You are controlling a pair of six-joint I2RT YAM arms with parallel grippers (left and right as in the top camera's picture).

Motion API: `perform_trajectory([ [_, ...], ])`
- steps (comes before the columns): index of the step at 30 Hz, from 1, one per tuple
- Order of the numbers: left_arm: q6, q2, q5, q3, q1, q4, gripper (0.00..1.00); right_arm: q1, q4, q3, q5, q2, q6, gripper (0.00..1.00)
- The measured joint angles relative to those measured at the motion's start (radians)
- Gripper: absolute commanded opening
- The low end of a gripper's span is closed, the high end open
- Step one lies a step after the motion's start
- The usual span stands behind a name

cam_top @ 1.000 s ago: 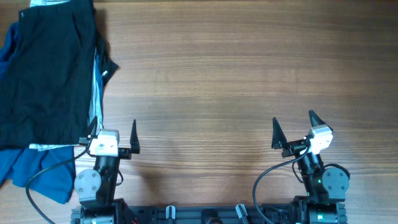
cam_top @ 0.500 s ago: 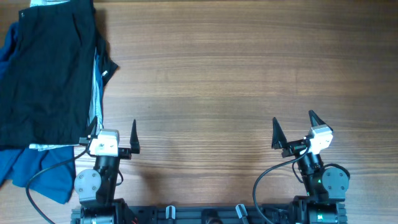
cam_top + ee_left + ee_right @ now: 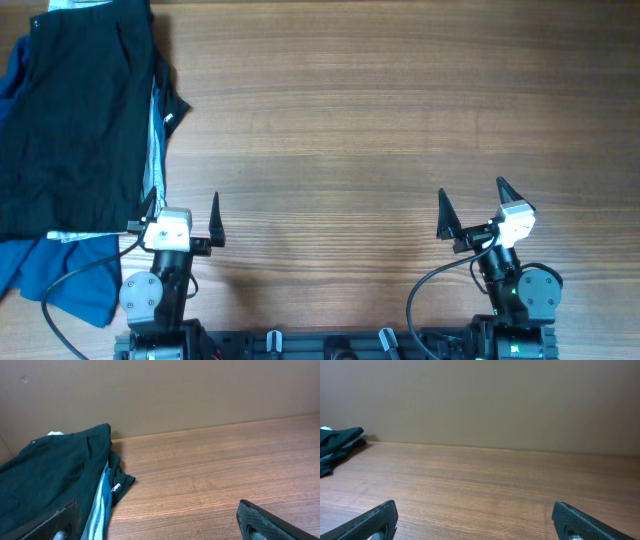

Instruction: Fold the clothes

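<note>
We spotted black shorts (image 3: 75, 120) flat at 10 o'clock on wood-grain table (image 3: 380, 130), atop deep blue cloth (image 3: 60, 275). White lettering (image 3: 114, 488) on dark tab at their edge, too small for us to read. Plain brown wall (image 3: 175, 395) behind. Left gripper (image 3: 182, 208) at 7 o'clock, right gripper (image 3: 472, 192) at 5 o'clock: both spread wide, gripping nothing.
</note>
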Motion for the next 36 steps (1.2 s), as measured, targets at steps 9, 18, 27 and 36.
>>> perform_trajectory([
  [9,0.000,0.000,0.000,0.000,0.000,0.003,1.00,0.000,0.000,0.000,-0.002,0.000,0.015,1.00],
  [18,0.000,0.000,-0.007,0.000,0.000,0.007,1.00,0.000,0.040,0.000,-0.066,0.000,0.090,1.00],
  [27,-0.138,0.018,0.016,0.033,0.000,0.070,1.00,0.000,0.065,0.048,-0.187,0.045,0.077,1.00],
  [36,-0.194,0.404,0.014,0.438,0.000,-0.166,1.00,0.000,-0.076,0.484,-0.262,0.486,0.019,1.00],
])
